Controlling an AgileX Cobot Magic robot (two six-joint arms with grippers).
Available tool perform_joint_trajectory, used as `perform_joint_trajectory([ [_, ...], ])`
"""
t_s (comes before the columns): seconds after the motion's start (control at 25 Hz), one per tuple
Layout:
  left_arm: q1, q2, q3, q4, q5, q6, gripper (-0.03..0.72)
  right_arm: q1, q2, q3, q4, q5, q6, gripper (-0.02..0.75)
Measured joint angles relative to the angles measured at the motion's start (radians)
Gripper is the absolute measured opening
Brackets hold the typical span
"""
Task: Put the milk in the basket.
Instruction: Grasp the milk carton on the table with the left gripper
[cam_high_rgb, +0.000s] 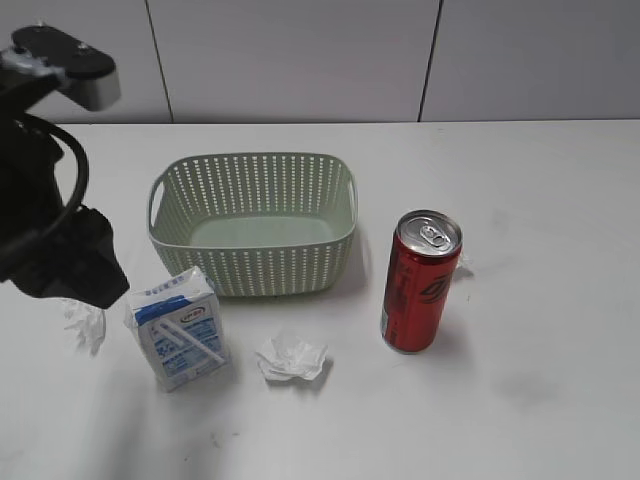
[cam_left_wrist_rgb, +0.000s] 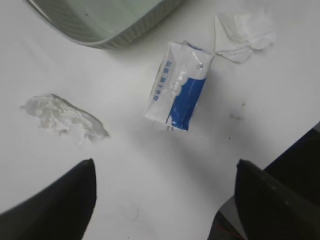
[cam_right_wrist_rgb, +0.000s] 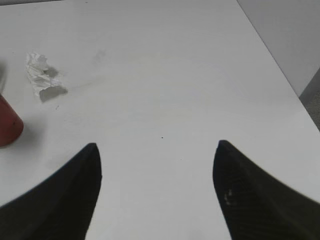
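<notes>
The milk (cam_high_rgb: 178, 328) is a small white carton with blue bands and a white straw on its side. It stands on the table just in front of the basket's left corner. The pale green perforated basket (cam_high_rgb: 255, 262) is empty. In the left wrist view the milk (cam_left_wrist_rgb: 177, 87) lies ahead of my left gripper (cam_left_wrist_rgb: 164, 167), which is open, empty and above the table. The basket's rim (cam_left_wrist_rgb: 117, 40) shows at the top there. My left arm (cam_high_rgb: 60, 250) hangs at the left edge. My right gripper (cam_right_wrist_rgb: 156, 147) is open and empty over bare table.
A tall red can (cam_high_rgb: 418, 282) stands right of the basket; its edge shows in the right wrist view (cam_right_wrist_rgb: 9, 127). Crumpled white paper (cam_high_rgb: 85, 322) (cam_high_rgb: 291, 358) lies left of the milk, in front of the basket, and behind the can (cam_right_wrist_rgb: 41, 74).
</notes>
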Motion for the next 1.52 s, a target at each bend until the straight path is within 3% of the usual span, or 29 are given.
perform_joint_trajectory([
  [0.24, -0.042, 0.114, -0.01, 0.027, -0.022, 0.022, 0.666, 0.0, 0.0, 0.0, 0.0, 0.0, 0.0, 0.554],
  [0.64, -0.048, 0.293, -0.072, 0.031, -0.066, 0.131, 0.664, 0.0, 0.0, 0.0, 0.0, 0.0, 0.0, 0.554],
  [1.52, -0.048, 0.524, -0.072, 0.034, -0.192, 0.157, 0.645, 0.0, 0.0, 0.0, 0.0, 0.0, 0.0, 0.554],
])
